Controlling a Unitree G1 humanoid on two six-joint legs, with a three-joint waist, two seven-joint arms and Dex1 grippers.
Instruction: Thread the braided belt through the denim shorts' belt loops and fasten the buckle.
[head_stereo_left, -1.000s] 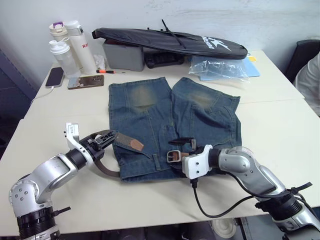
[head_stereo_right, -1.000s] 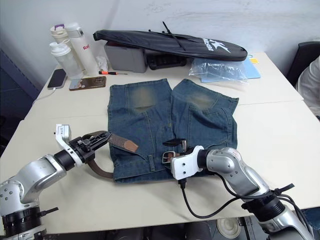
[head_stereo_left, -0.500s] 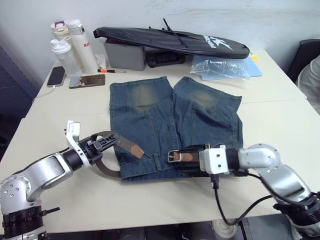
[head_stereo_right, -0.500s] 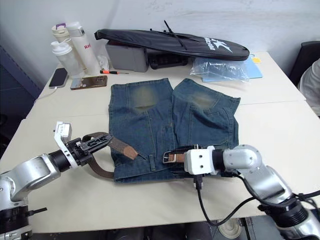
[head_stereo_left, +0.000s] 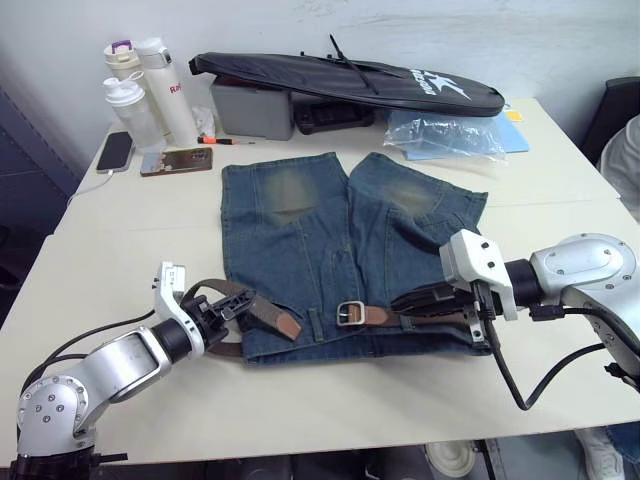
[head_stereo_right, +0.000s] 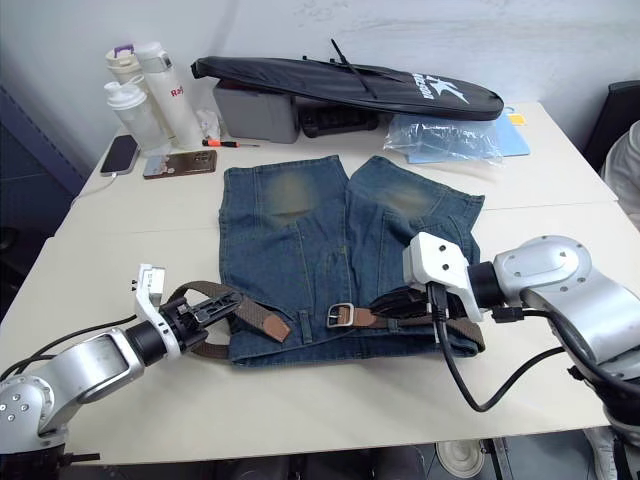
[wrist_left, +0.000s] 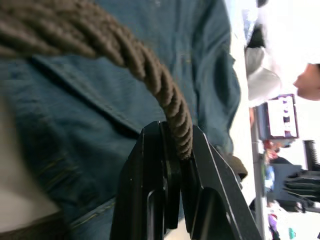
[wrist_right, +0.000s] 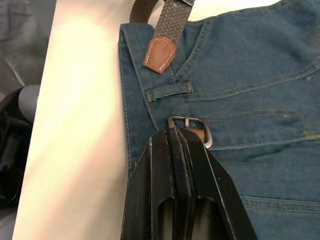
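Observation:
The denim shorts (head_stereo_left: 300, 230) lie flat on the table, waistband toward me. The braided belt (head_stereo_left: 255, 305) runs along the waistband, its tan tip (head_stereo_left: 288, 324) resting on the left side of the shorts. My left gripper (head_stereo_left: 228, 303) is shut on the belt's woven strap (wrist_left: 150, 70) just left of the shorts. The silver buckle (head_stereo_left: 350, 313) lies at mid-waistband, and a belt loop (wrist_right: 169, 91) sits close beside it. My right gripper (head_stereo_left: 400, 300) is shut on nothing, above the belt near the buckle (wrist_right: 186, 120).
A long black bag (head_stereo_left: 350, 80) lies over a grey box (head_stereo_left: 250, 108) at the back. Bottles (head_stereo_left: 160, 85) and two phones (head_stereo_left: 110, 152) stand at the back left. A clear plastic bag (head_stereo_left: 450, 135) is at the back right. A person's sleeve (head_stereo_left: 628, 160) shows at the right edge.
My right gripper has gone from open to shut and its arm has swung out to the right of the buckle. My left gripper drew closer to the shorts with the belt.

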